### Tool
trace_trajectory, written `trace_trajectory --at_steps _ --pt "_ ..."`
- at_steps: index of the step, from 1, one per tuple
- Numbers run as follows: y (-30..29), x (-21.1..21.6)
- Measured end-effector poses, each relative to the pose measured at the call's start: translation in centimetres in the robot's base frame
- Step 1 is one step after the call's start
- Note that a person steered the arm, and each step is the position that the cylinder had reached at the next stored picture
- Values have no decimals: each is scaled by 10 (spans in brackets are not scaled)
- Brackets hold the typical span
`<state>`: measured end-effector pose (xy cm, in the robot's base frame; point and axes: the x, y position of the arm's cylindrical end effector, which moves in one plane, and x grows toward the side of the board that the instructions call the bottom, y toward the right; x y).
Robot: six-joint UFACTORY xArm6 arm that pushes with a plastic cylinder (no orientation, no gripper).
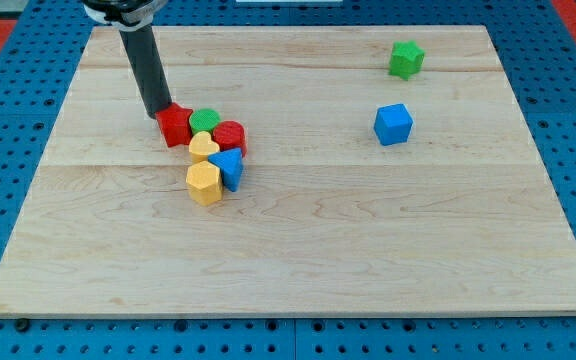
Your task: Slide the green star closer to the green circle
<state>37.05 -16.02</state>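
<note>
The green star [405, 59] lies near the view's top right of the wooden board [368, 230], alone. The green circle [205, 121] sits far to its left, packed in a cluster between a red block [175, 126] and a red cylinder [230, 135]. My tip [159, 114] is at the view's upper left, touching the red block's left top edge, just left of the green circle and far from the green star.
A yellow heart [203, 147], a blue triangular block [230, 166] and a yellow hexagon [204, 183] lie below the green circle in the same cluster. A blue cube [393, 124] stands below the green star. The blue pegboard [8, 120] surrounds the board.
</note>
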Motion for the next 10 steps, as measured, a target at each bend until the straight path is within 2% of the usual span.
trace_trajectory --at_steps 1,2,3,4,5,6,7,8,9,10 --pt "6 27" --pt "5 29" --pt "23 -37" --pt "80 -76" --pt "185 -83" --pt "254 -107" --pt "246 -142" --pt "339 -162" --pt "353 -120" --pt "311 -96"
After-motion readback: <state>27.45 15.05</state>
